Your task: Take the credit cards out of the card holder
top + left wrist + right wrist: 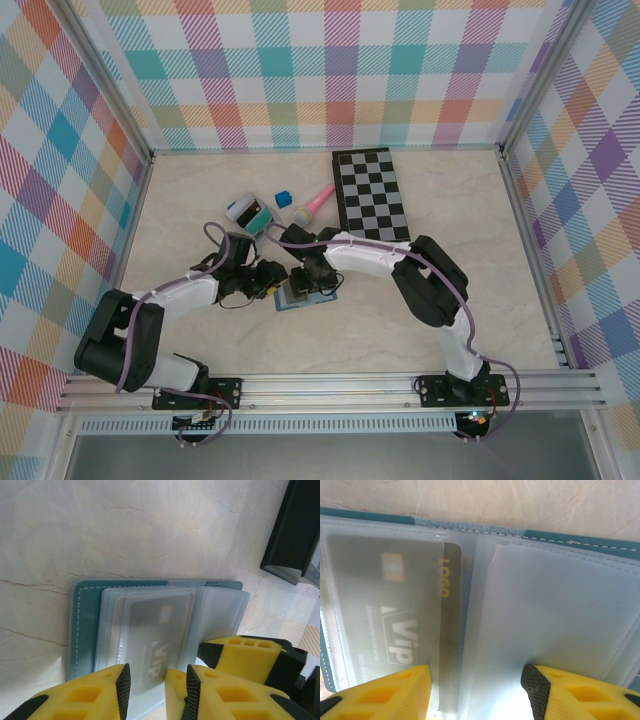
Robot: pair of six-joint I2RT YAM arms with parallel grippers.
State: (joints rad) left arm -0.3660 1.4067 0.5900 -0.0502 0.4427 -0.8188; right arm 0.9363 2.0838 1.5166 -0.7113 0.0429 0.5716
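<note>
My left hand [156,685], jaws apart, sits over the credit card [160,625]; my open right hand [475,685] should pin the card holder [85,625].

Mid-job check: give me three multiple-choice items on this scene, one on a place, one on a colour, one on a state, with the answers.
1. Where does the slate-blue folding card holder lie?
A) on a chessboard
B) on the pale marbled tabletop
C) in a tray

2. What colour is the word LOGO on the grey plastic card?
A) gold
B) red
C) green

3. How is the card holder?
A) folded shut
B) standing on edge
C) opened flat

Key: 1B, bare tabletop shows around its edges; 2A, the letters read gold in the right wrist view; 3C, its clear sleeves lie spread.
</note>
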